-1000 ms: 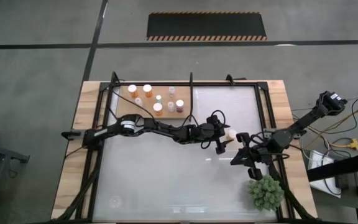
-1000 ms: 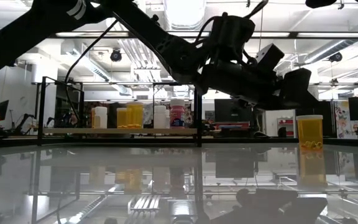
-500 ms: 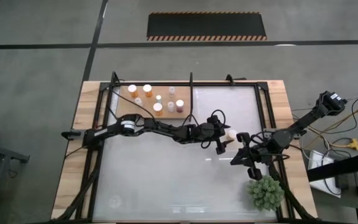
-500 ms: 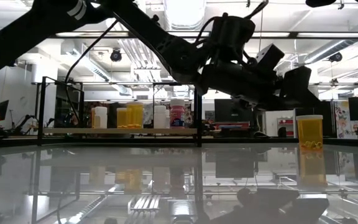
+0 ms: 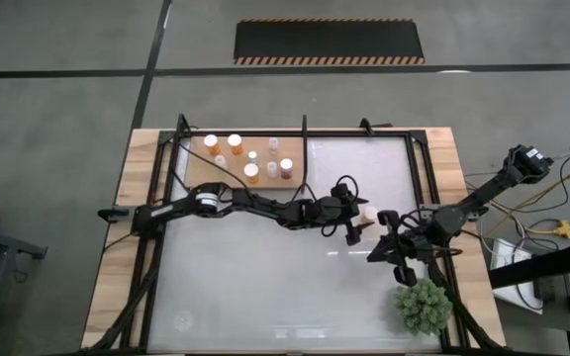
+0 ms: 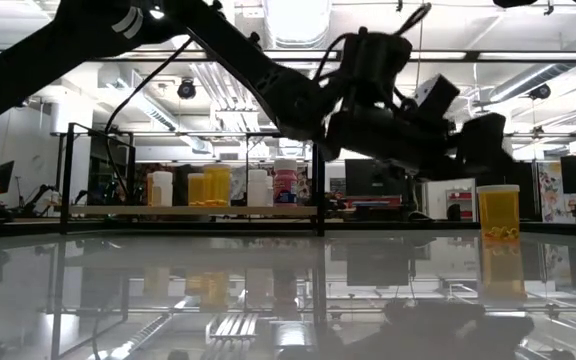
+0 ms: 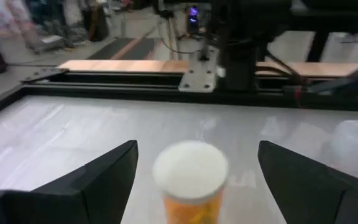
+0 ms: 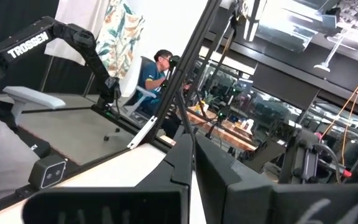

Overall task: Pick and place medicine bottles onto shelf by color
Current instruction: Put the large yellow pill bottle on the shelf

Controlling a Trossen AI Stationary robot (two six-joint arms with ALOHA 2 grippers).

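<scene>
A: Where is the left gripper (image 7: 194,180) now?

B: Its fingers stand wide apart, one on each side of an orange medicine bottle (image 7: 190,182) with a white cap, not touching it. The bottle stands upright on the white tabletop (image 5: 265,277), right of centre, near the right edge.

A: What changed over the last second?

B: Very little: the left arm barely shifted and the jaws stayed spread. The grasp is likely next.

A: And the rest?

B: The right gripper (image 5: 391,250) waits pressed together beside the potted plant (image 5: 423,305). The shelf (image 5: 246,159) at the far left corner already carries several bottles
</scene>
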